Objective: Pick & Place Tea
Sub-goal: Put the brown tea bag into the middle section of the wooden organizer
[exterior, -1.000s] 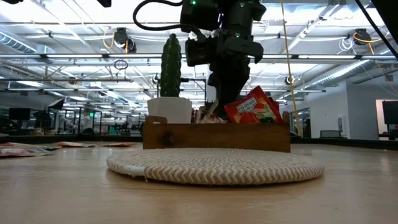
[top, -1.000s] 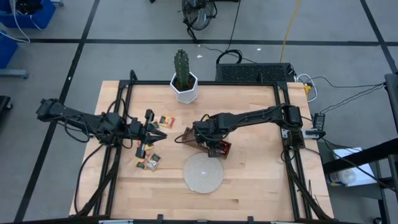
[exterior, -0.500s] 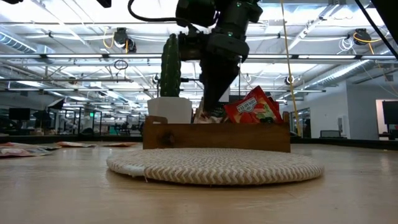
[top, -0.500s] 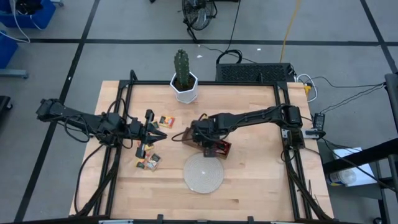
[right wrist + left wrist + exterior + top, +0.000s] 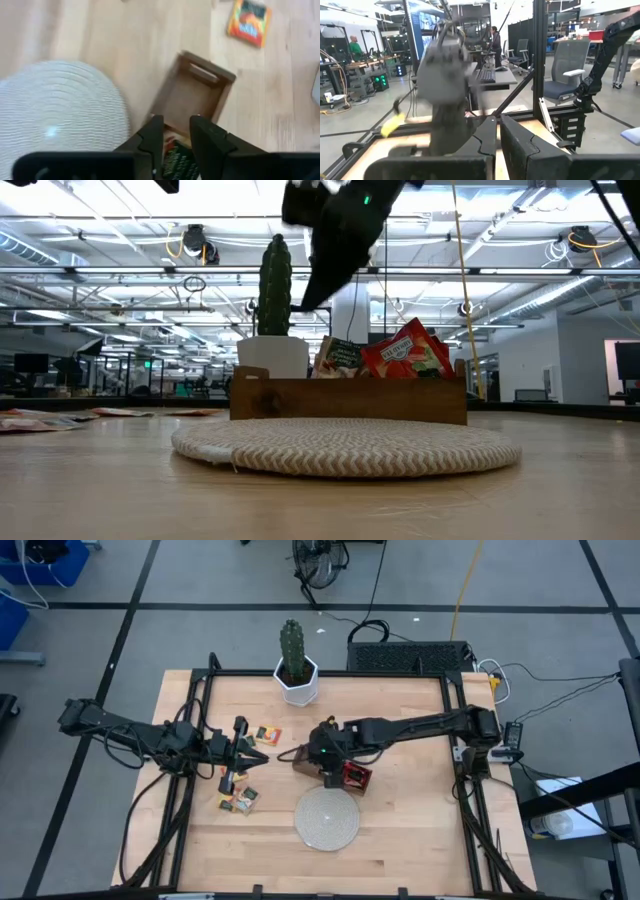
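Note:
The brown wooden tray [image 5: 350, 398] stands behind the round woven disc [image 5: 345, 445]. Red tea sachets [image 5: 405, 352] and a green one [image 5: 342, 358] stand on edge in the tray, leaning against each other. My right gripper [image 5: 308, 302] hangs above the tray's left part, slanting down, open with nothing between its fingers [image 5: 175, 132]; the green sachet [image 5: 177, 160] lies below them. More tea sachets [image 5: 267, 735] [image 5: 238, 802] lie flat on the table's left half. My left gripper [image 5: 255, 755] is shut and held level over them.
A cactus in a white pot [image 5: 297, 670] stands at the table's far edge. An orange sachet [image 5: 250, 17] lies on the bare wood beyond the tray's empty end compartment [image 5: 197, 95]. A black frame [image 5: 200, 740] borders the table.
My right gripper has risen out of the tray and tipped less steeply. Where it stood, a green sachet now shows on edge beside the red ones. The tray and the disc have kept their places.

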Robot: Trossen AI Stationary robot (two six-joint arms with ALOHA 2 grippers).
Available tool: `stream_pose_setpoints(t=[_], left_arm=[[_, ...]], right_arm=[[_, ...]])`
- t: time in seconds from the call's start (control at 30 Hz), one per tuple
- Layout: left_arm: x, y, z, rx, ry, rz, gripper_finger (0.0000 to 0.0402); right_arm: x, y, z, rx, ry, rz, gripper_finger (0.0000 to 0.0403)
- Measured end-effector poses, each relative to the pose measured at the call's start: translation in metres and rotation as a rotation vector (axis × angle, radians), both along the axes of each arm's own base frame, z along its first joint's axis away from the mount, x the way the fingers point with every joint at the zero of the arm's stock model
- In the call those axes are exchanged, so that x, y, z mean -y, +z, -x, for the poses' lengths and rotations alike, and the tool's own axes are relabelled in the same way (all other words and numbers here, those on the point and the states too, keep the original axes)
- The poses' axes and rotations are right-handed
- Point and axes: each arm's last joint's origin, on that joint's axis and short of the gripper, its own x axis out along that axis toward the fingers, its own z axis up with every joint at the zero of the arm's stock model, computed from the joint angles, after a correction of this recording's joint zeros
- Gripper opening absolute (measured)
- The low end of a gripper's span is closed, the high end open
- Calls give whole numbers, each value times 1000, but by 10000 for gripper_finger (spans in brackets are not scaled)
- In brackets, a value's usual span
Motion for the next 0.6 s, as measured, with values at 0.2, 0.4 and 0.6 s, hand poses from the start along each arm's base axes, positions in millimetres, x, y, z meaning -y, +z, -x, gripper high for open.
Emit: stream_pose_setpoints(t=[0.2,0.4,0.6], left_arm=[[0,0,0,-4,0,-2,31],[0,0,0,-3,1,-8,31],[0,0,0,-3,2,0,31]], right_arm=[[-24,13,13,-16,76,6,10],[-43,-30,13,-86,126,16,1],[-39,-51,15,-74,61,85,0]])
